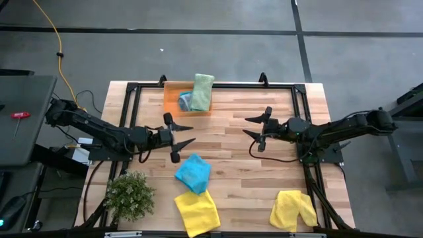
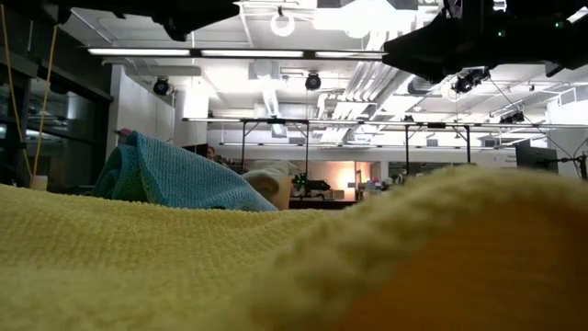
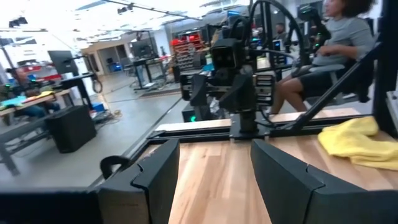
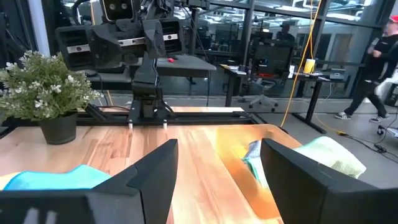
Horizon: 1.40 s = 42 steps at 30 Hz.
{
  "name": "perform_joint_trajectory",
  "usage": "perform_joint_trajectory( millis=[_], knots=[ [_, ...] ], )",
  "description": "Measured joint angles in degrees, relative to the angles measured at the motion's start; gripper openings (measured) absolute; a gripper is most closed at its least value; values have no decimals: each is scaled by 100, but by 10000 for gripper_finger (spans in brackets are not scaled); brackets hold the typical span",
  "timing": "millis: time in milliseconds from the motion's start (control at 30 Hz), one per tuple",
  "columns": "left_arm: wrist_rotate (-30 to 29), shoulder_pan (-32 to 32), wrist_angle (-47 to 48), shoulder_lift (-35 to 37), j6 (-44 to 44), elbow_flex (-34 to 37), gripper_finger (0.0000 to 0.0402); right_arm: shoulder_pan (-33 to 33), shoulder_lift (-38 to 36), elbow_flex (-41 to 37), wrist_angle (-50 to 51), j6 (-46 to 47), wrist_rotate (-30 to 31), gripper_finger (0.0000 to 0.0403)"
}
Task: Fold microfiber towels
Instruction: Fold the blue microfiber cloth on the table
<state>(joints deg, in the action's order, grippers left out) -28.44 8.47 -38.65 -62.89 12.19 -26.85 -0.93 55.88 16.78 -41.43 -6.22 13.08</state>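
Two towels (image 1: 198,94) in orange tray (image 1: 173,98) | left hand (image 1: 183,137) apart | right hand (image 1: 250,127) apart

table (image 1: 238,125) — wood | on it — tray (image 1: 173,99), towels (image 1: 193,173), plant (image 1: 129,196), perhaps overhanging

We see the left gripper (image 3: 214,180) at the bottom of the frame, its two dark fingers (image 3: 155,177) spread apart over bare wooden table (image 3: 214,186). At centre top stands the other arm (image 3: 239,74), facing us. A yellow towel (image 3: 354,140) lies crumpled at the right edge. A seated person (image 3: 329,43) shows in the upper right.
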Motion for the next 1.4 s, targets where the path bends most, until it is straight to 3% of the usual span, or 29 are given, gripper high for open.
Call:
perform_joint_trajectory(
  millis=[167,267,467,600,800,900,1067,1400],
  knots=[
    [80,0,48,-3,-317,-32,188,0,0,0,0,0,0,222],
    [82,1,561,-129,-534,-333,189,0,0,0,0,0,19,222],
    [767,210,1798,-1127,-857,-1391,211,2,2,2,2,-2,190,222],
    [1236,535,3330,-1884,-933,-2260,229,2,2,2,9,-4,191,222],
    [1418,1202,5786,-2745,-1308,-3361,238,2,4,2,52,-4,192,222],
    [1225,1640,6519,-3188,-1094,-3643,237,2,4,3,52,-6,192,222],
    [472,2205,6697,-3862,-568,-4021,238,2,4,4,48,-2,192,222],
    [200,2315,7618,-5043,642,-5229,238,17,4,4,50,-2,194,222]
  ],
)
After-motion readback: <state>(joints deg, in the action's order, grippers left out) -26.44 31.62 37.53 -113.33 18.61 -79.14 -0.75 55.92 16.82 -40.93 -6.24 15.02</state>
